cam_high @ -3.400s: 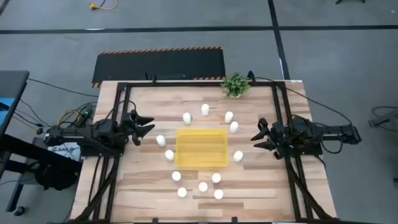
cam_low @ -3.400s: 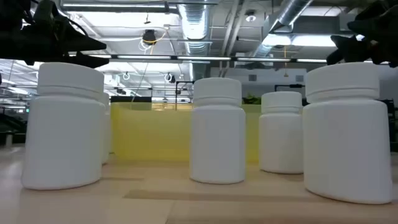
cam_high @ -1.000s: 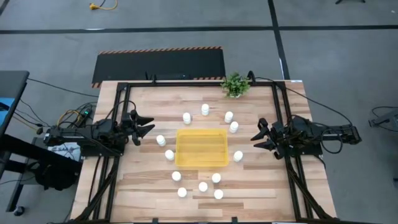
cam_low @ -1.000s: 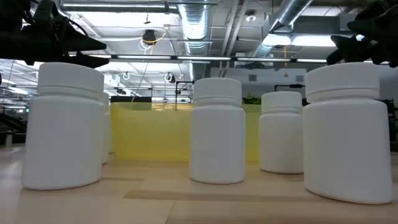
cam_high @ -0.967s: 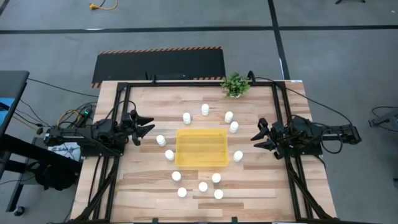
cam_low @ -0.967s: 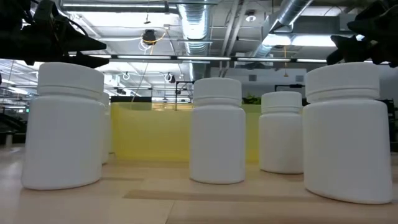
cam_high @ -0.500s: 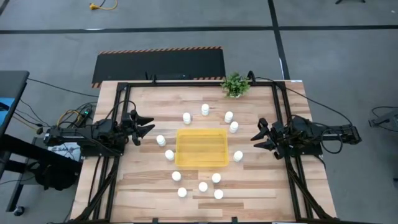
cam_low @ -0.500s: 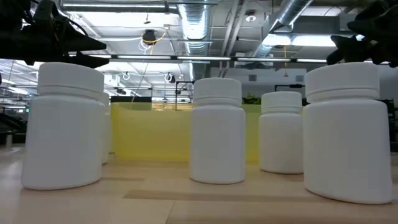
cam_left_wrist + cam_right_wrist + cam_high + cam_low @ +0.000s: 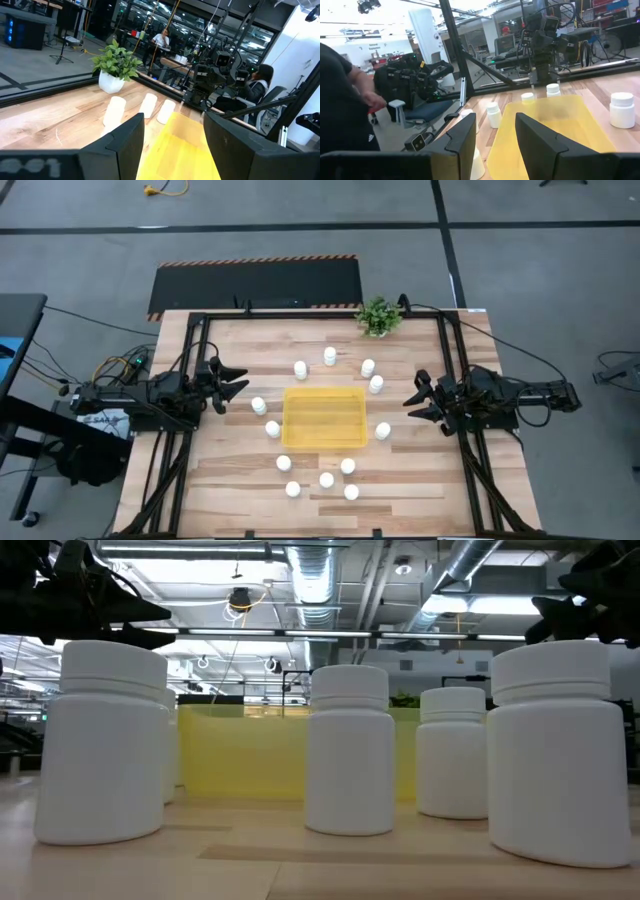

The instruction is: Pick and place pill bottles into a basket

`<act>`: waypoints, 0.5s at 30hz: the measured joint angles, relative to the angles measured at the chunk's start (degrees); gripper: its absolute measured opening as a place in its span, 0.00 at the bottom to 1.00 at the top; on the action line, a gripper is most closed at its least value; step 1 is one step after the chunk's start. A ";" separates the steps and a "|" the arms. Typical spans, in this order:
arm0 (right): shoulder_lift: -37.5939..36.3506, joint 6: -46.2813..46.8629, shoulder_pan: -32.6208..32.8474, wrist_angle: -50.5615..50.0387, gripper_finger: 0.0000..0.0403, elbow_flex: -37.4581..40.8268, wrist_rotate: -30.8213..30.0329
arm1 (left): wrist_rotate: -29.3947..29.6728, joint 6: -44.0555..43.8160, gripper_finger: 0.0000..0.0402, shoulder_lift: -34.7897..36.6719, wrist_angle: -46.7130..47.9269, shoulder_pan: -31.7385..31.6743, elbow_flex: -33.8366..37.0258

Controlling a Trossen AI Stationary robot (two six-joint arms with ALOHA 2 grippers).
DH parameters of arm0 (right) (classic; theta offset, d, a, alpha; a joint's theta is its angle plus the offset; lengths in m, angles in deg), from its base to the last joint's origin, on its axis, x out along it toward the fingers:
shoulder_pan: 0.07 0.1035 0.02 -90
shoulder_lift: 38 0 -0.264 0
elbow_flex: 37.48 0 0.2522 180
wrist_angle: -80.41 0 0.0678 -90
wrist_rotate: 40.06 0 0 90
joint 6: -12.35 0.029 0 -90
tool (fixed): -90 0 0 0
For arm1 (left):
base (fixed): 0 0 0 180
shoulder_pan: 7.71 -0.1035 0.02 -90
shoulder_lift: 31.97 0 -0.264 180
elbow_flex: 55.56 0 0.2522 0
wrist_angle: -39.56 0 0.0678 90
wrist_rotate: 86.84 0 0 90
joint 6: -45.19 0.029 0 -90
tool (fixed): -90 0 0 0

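The basket, a yellow tray (image 9: 323,418), lies flat in the middle of the wooden table. Several white pill bottles stand upright around it: an arc at its far side (image 9: 330,356), two at its left (image 9: 259,406), one at its right (image 9: 383,431), and a group at its near side (image 9: 326,479). My left gripper (image 9: 238,380) hovers left of the basket, pointing level at it, fingers apart and empty (image 9: 174,120). My right gripper (image 9: 412,395) hovers right of the basket, pointing level at it, with a narrower empty gap (image 9: 495,122).
A small potted plant (image 9: 378,316) stands at the table's far edge. A black frame (image 9: 300,314) runs around the tabletop. In the low view bottles (image 9: 348,750) stand close in front of the basket. A person (image 9: 340,100) stands beyond the table's near side.
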 joint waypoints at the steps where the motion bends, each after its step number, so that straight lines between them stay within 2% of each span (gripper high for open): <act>1: 0.01 -0.11 0.01 0.01 0.33 0.01 -0.04 | 0.00 0.00 0.48 0.00 0.02 -0.02 -0.02; 3: 0.00 -1.20 -0.13 0.10 0.33 0.01 -0.56 | 0.00 0.00 0.48 0.01 0.00 -0.02 -0.01; 7: 0.02 -3.79 -0.13 2.35 0.33 -0.01 -5.62 | 0.00 0.00 0.48 0.00 0.02 -0.02 -0.02; 12: 0.02 3.75 -0.08 6.48 0.33 0.00 -6.10 | 0.00 0.00 0.48 0.02 0.01 0.00 -0.01; 15: 0.00 4.30 -0.23 9.90 0.33 -0.01 -7.15 | 0.00 0.00 0.48 0.00 0.01 -0.01 -0.01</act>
